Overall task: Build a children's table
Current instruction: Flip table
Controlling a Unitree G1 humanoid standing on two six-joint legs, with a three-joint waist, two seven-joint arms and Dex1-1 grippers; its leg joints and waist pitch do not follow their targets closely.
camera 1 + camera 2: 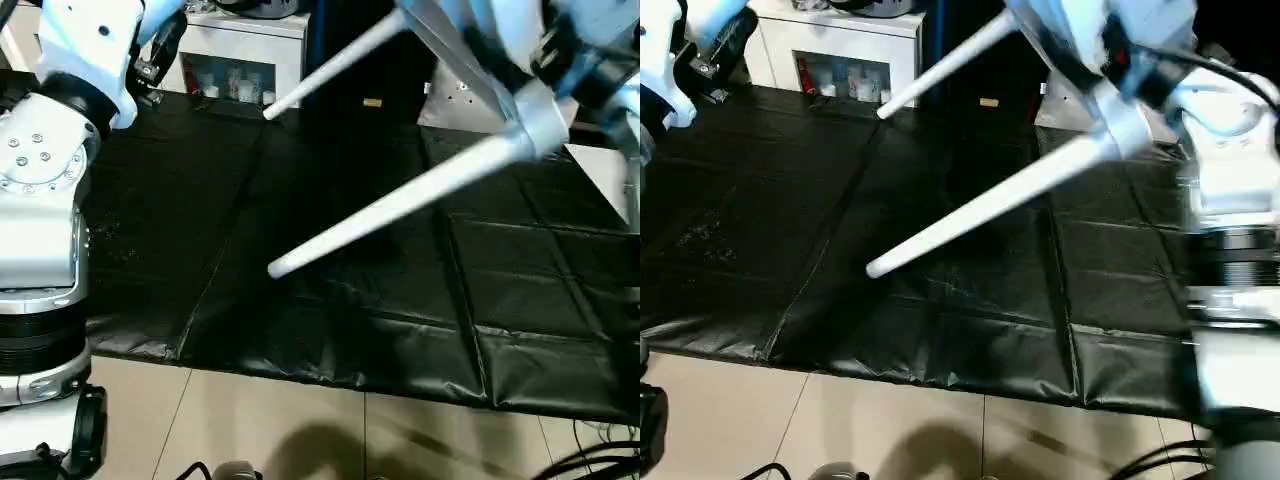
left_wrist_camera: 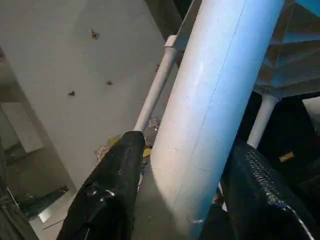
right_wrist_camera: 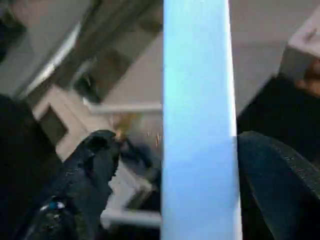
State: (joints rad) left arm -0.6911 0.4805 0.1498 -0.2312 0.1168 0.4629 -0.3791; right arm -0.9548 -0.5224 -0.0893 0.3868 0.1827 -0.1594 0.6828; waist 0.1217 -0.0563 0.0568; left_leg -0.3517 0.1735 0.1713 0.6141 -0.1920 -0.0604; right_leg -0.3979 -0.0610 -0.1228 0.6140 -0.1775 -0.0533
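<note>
Your left gripper (image 2: 182, 185) has its two black fingers (image 2: 112, 192) on either side of a thick white leg (image 2: 215, 100) of the children's table (image 1: 520, 110), pressed close to it, so it reads as clamped on that leg. Your right gripper (image 3: 170, 190) straddles another white leg, but there is daylight between that leg and each finger, so its jaws stand apart and it is not gripping.

Outward from the grippers, the table hangs in the air above the black mat (image 1: 330, 290), tipped over, with two long legs (image 1: 400, 205) slanting down and away from the corner socket toward the mat. Past the mat's far edge stands a white cabinet (image 1: 240, 60).

You appear to be at the turning-over step: the visible legs are seated and the table is being reoriented. With only the left holding, the right is opening and moving away.
</note>
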